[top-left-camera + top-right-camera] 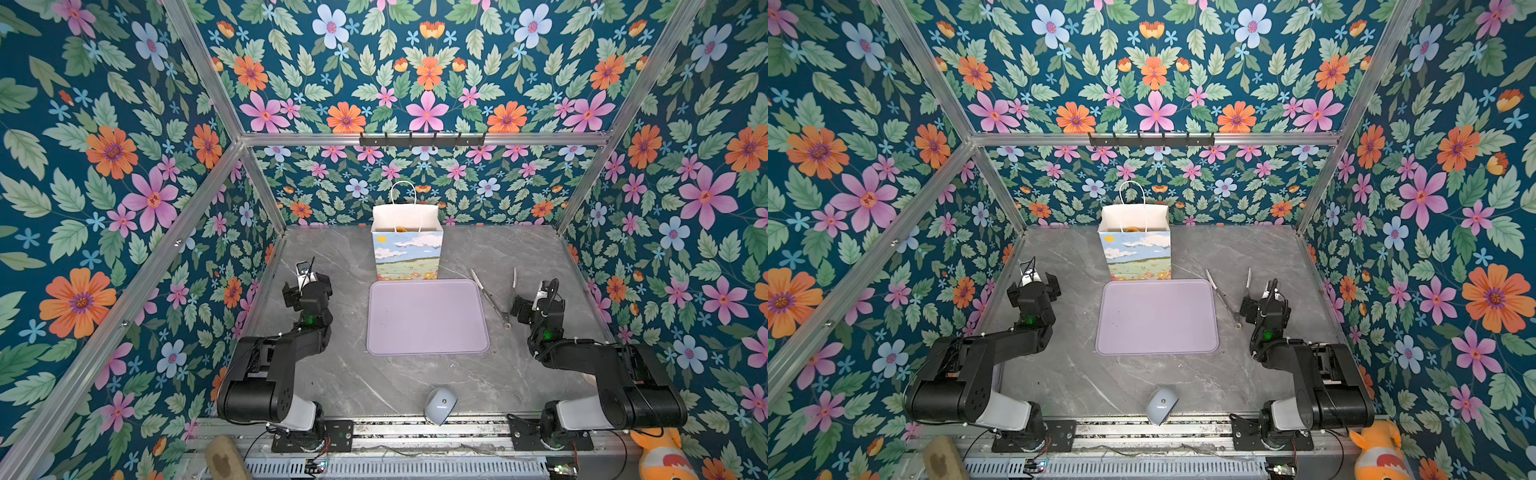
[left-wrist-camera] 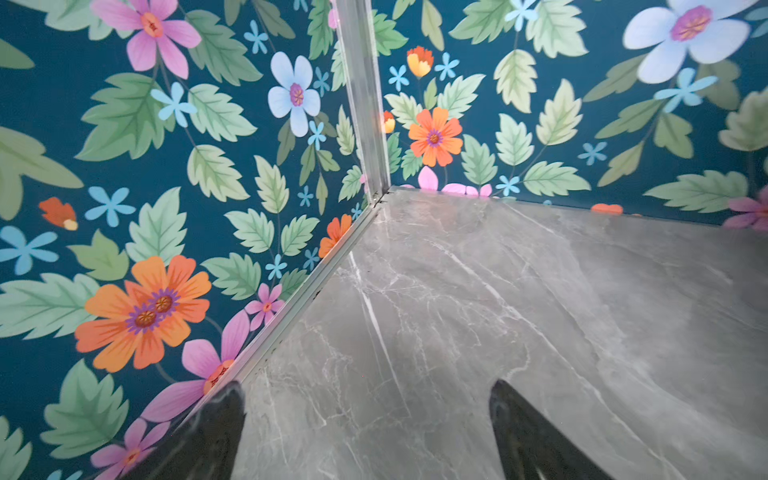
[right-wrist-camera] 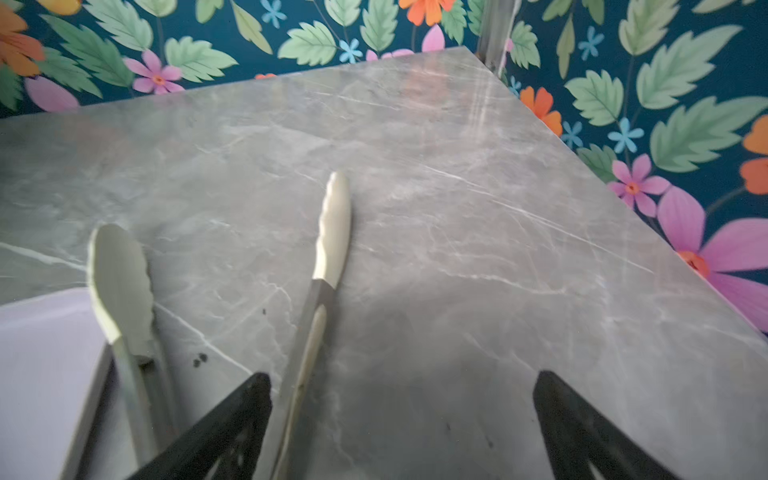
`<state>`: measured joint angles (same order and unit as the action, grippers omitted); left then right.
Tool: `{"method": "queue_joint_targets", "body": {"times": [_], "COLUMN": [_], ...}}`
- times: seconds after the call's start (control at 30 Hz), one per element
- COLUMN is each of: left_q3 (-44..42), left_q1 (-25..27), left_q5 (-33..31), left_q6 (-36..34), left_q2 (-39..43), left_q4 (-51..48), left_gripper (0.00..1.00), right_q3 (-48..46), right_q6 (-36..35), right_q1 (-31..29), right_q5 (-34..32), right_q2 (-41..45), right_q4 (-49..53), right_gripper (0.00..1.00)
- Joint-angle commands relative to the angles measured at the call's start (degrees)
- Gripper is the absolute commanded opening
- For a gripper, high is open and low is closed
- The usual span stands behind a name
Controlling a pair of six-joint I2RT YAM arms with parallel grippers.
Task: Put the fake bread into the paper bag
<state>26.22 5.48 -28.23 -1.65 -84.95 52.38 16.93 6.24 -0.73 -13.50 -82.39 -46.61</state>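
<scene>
Jaws (wide) well apart from bread (image 1: pixel 401 229)

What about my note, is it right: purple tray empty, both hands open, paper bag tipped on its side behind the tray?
One thing is wrong: the paper bag stands upright behind the purple tray, as both top views show. The tray is empty, and the left hand and right hand are open.

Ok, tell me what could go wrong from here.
1. The tongs lie open right beside the right gripper; a sideways move could sweep them against the tray.
2. The paper bag stands free, a cord handle arching above its mouth; a nudge might tip it and spill the fake bread.
</scene>
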Motion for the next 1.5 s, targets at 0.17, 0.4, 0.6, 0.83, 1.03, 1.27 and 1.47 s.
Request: {"method": "queue_joint_targets", "body": {"times": [0.17, 0.4, 0.6, 0.83, 1.03, 1.27, 1.47], "left_q3": [-3.92, -7.87, -10.33, -16.07, -13.44, -9.79, -9.78], "left_q1": [-2.4, -2.22, -2.64, -2.99, -3.23, -3.45, -3.45], "left_q5": [15.25, 18.37, 14.93, 16.45, 20.22, 20.22, 20.22], "left_q6": [-3.0, -2.92, 0.25, 2.5, 1.32, 1.96, 1.95], "left_q2": [-8.04, 2.67, 11.64, 4.88, -8.13, -7.02, -6.99], "left_q4": [22.77, 18.71, 3.9, 17.21, 27.25, 17.74, 17.6], "left_gripper": [0.88, 0.83, 0.88, 0.92, 0.91, 1.0, 1.0], "right_q3": [-0.58, -0.46, -0.45, -0.49, -0.49, -0.49, -0.44], "right_q6": [-1.98, -1.69, -1.71, -1.71, -1.71, -1.7, -1.73], "right_q1": [-0.01, -0.05, -0.03, -0.04, -0.05, -0.05, -0.06], "right_q5": [1.46, 1.47, 1.54, 1.47, 1.51, 1.57, 1.57], "right_q2": [-1.41, -1.19, -1.23, -1.22, -1.19, -1.21, -1.2], "right_q4": [-9.33, -8.5, -8.65, -8.66, -8.65, -8.63, -8.63], "right_gripper": [0.99, 0.99, 0.99, 0.99, 0.99, 0.99, 0.99]}}
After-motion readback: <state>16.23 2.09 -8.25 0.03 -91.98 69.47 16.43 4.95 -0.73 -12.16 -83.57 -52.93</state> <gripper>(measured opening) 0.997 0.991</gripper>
